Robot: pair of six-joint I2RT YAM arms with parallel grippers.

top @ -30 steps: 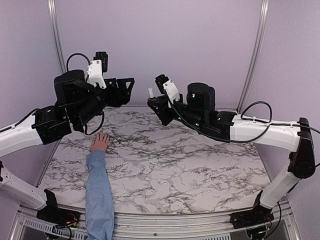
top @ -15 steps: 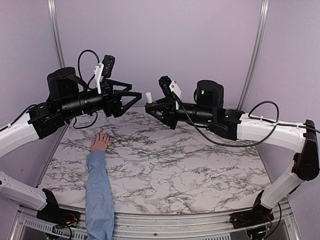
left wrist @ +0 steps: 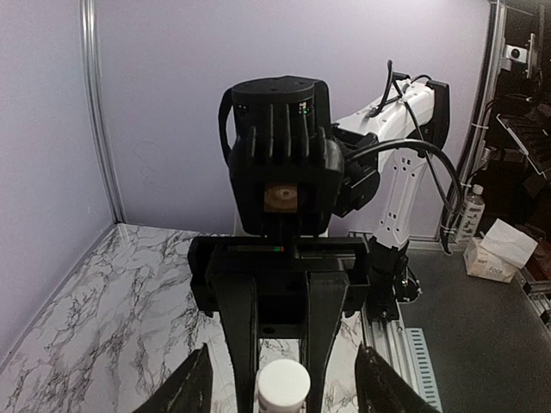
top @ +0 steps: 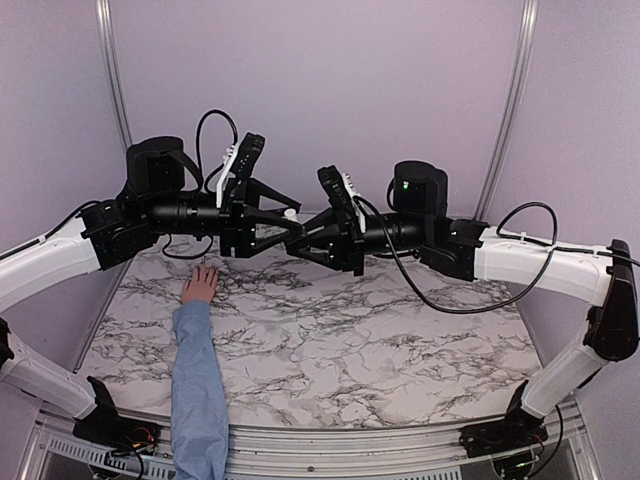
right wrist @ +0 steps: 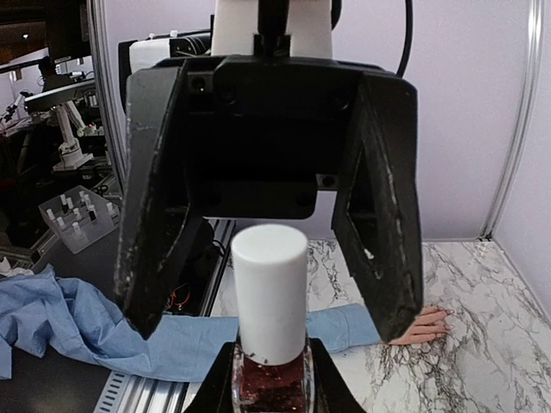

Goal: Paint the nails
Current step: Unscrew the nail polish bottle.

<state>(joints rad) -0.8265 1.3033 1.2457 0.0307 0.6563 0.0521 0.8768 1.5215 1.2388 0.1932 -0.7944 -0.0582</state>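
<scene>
Marble bench point(top: 380, 330). Right gripper point(left wrist: 281, 379) fingers clamped on dark red nail polish bottle point(right wrist: 270, 385), white cap point(right wrist: 270, 288) upright, held above bench. Left gripper point(right wrist: 269, 325) faces it, fingers spread wide either side of cap, not touching. Human hand point(top: 201, 285), blue sleeve point(top: 197, 380), flat on bench at left; nails point(top: 206, 270) too small to make out, well apart from bottle.

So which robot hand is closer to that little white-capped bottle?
The right hand: it grips the bottle by its glass base. The left hand is open, its fingers on either side of the cap, with gaps, not touching.
</scene>
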